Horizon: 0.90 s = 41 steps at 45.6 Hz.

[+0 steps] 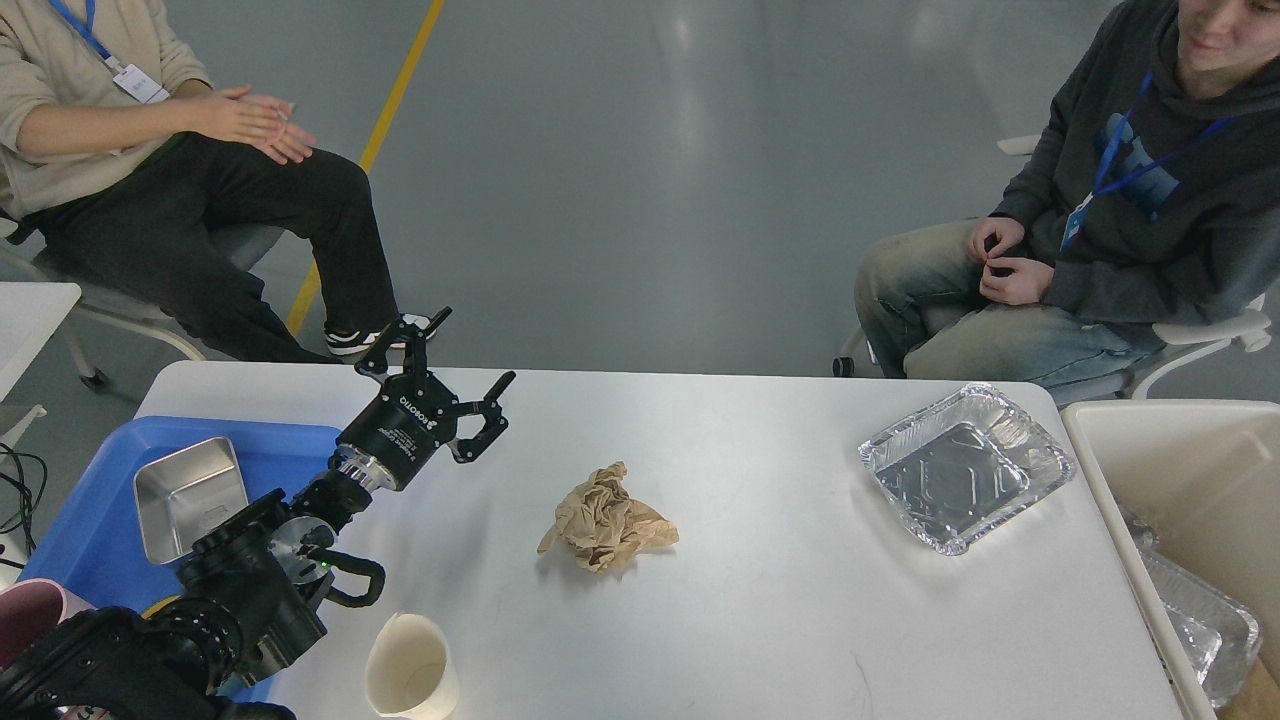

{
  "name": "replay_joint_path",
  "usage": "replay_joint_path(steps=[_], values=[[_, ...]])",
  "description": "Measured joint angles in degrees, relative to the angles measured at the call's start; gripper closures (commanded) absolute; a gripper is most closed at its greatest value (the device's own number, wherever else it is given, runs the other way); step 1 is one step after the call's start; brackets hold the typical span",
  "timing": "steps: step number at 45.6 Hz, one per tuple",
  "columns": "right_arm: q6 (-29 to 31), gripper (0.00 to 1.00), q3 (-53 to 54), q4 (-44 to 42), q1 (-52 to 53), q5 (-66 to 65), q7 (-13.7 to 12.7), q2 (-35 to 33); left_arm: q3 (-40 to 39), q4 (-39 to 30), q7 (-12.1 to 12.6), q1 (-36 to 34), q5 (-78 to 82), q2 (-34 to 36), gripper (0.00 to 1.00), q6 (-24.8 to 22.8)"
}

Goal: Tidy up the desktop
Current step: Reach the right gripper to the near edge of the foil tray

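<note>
The white desktop (780, 600) fills the lower part of the head view. On it lie a crumpled brown paper wad (605, 520) near the middle, an empty foil tray (965, 468) at the right and a cream paper cup (410, 670) at the front left. My left gripper (452, 352) hovers open above the table's back left, empty, well left of the paper wad. My right gripper is out of view.
A blue plastic tray (85, 520) at the left holds a steel container (190, 495). A cream-white bin (1190, 490) beside the table's right edge holds foil trays. Two people sit beyond the far edge, at the left and the right.
</note>
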Motion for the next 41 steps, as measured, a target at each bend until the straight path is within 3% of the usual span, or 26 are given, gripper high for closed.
replay_joint_path(steps=[6,11,13,19,26,41], values=[[-0.49,0.00,5.20,-3.76,3.24,-12.25,-7.80,13.50,-0.03,0.00,-0.28,0.54,-0.22,0.56,0.02,0.35],[0.72,0.00,5.51,-10.84,10.19,-21.19,-10.51,24.73,-0.03,0.00,-0.34,0.76,-0.26,0.59,0.02,0.57],[2.67,0.00,5.06,-17.59,15.00,-25.20,-10.92,30.39,-0.01,0.00,-0.34,0.94,-0.27,0.51,0.02,0.69],[7.62,0.00,-0.15,-33.24,28.79,-30.53,-10.69,40.53,0.01,0.00,-0.37,1.10,-0.27,0.41,0.02,0.92],[8.17,0.00,-14.68,-46.47,43.99,-32.13,-9.36,48.19,0.02,0.02,-0.39,1.53,-0.27,0.48,0.02,1.00],[-3.50,0.00,-50.10,-62.16,55.32,-32.39,-1.81,61.85,0.02,0.03,-1.30,3.23,-0.35,1.26,0.02,1.01]])
